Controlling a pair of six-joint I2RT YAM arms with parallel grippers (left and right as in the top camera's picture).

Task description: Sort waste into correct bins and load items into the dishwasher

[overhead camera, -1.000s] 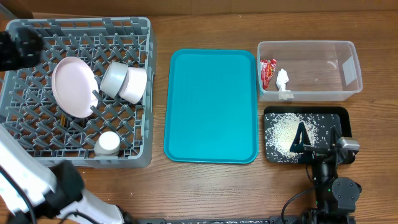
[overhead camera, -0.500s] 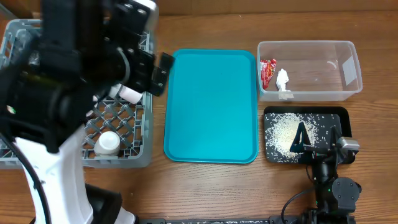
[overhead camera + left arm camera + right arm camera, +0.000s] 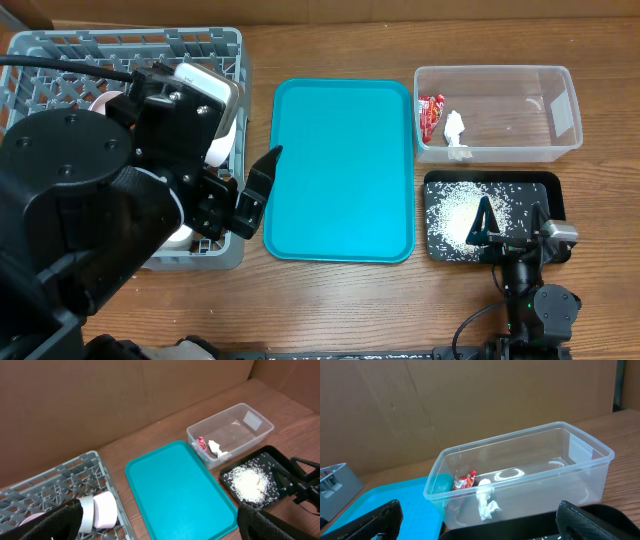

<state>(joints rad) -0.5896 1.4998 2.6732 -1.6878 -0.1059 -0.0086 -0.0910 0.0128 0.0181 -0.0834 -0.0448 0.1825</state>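
The clear tub (image 3: pixel 495 148) holds the red wrapper (image 3: pixel 431 115) and the white tissue (image 3: pixel 455 133); both also show in the right wrist view, the wrapper (image 3: pixel 466 481) and the tissue (image 3: pixel 485 502). Rice (image 3: pixel 452 212) lies on the black tray (image 3: pixel 545 190). My left arm hides most of the grey rack (image 3: pixel 60 50). Two pale bowls (image 3: pixel 102 510) lie on their sides in the rack (image 3: pixel 45 490). The plate, cup and chopsticks are mostly hidden. My left gripper (image 3: pixel 160 519) is open and empty, raised above the rack's right edge. My right gripper (image 3: pixel 510 232) is open and empty, low over the black tray.
The large teal tray (image 3: pixel 340 170) lies between the rack and the two bins, with nothing on it. Cardboard walls stand behind the table. The right arm's wrist and a cable show at the front right edge.
My left arm has swung from the rack's back left corner toward the front right and now covers most of the rack. The right arm has not moved.
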